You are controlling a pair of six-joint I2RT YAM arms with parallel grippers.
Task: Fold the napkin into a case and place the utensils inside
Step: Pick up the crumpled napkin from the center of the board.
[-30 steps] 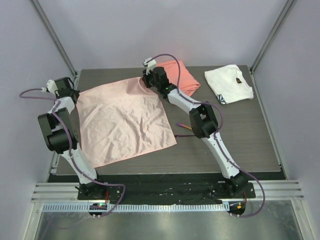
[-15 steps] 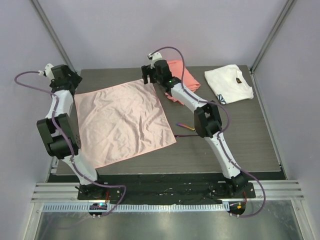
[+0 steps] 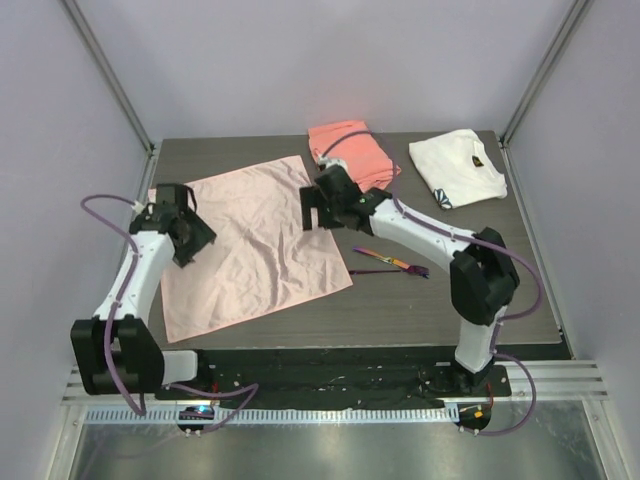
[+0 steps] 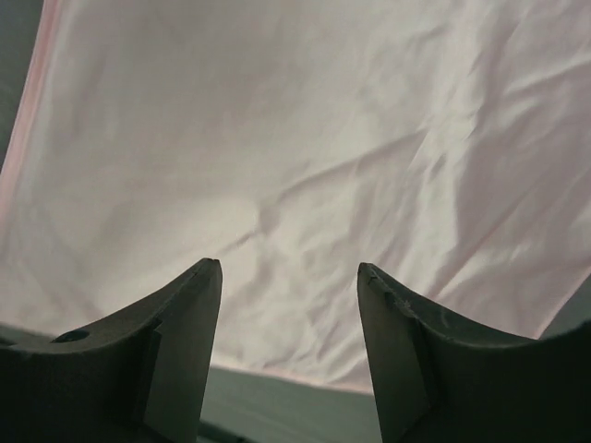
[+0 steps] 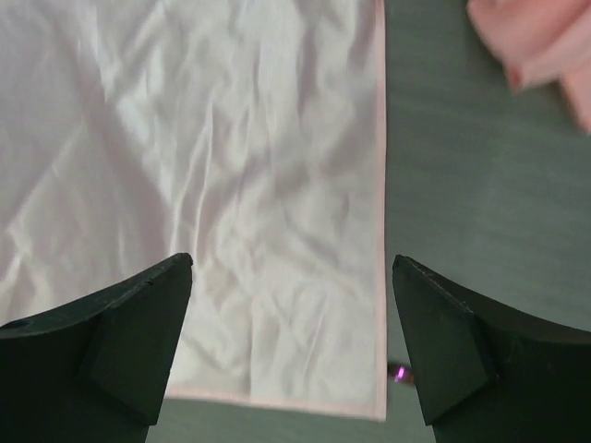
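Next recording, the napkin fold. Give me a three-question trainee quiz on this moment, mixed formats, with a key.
1. True or false: the napkin is folded in half.
2. The utensils lie: A, on the napkin; B, on the bare table, right of the napkin; C, under the napkin.
3. Fill in: the left gripper and the right gripper both stand ____, holding nothing.
Key: 1 false, it lies spread flat; 2 B; 3 open.
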